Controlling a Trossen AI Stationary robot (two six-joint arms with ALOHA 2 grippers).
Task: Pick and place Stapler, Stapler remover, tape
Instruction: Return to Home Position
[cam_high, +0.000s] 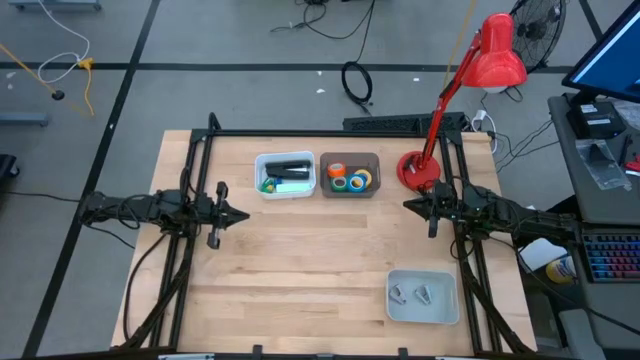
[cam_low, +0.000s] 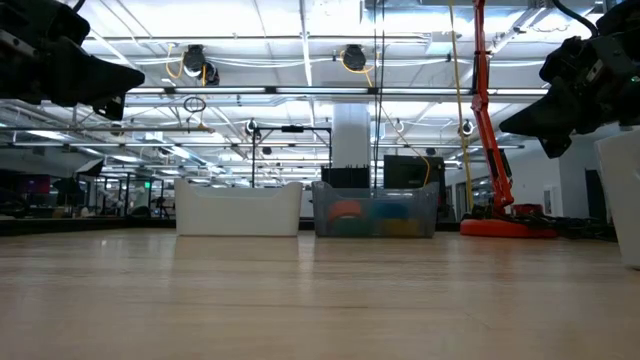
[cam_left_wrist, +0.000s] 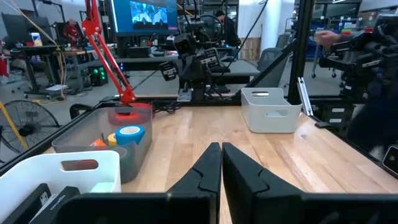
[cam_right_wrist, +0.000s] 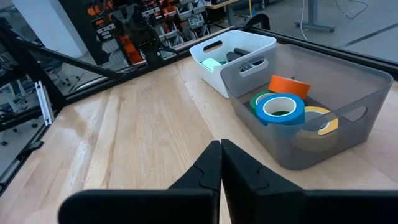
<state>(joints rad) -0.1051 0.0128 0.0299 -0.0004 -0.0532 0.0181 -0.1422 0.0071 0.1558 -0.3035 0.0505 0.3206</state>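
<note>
Wood table (cam_high: 300, 260) bare: job looks done. Tape rolls (cam_high: 350, 178) in smoky bin (cam_high: 349, 155) beside red lamp (cam_high: 420, 170), staplers (cam_high: 290, 165) in white bin (cam_high: 285, 156) beyond, staple removers (cam_high: 412, 294) in gray bin (cam_high: 422, 273) farther off. Right gripper (cam_high: 408, 204) near lamp, left gripper (cam_high: 241, 214) far; both pinched closed, empty.

No readable text, labels or numbers on anything in view.

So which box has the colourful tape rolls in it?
The see-through dark box, between the white box and the red lamp. The tape rolls lie only there; the pale grey box holds none.
</note>
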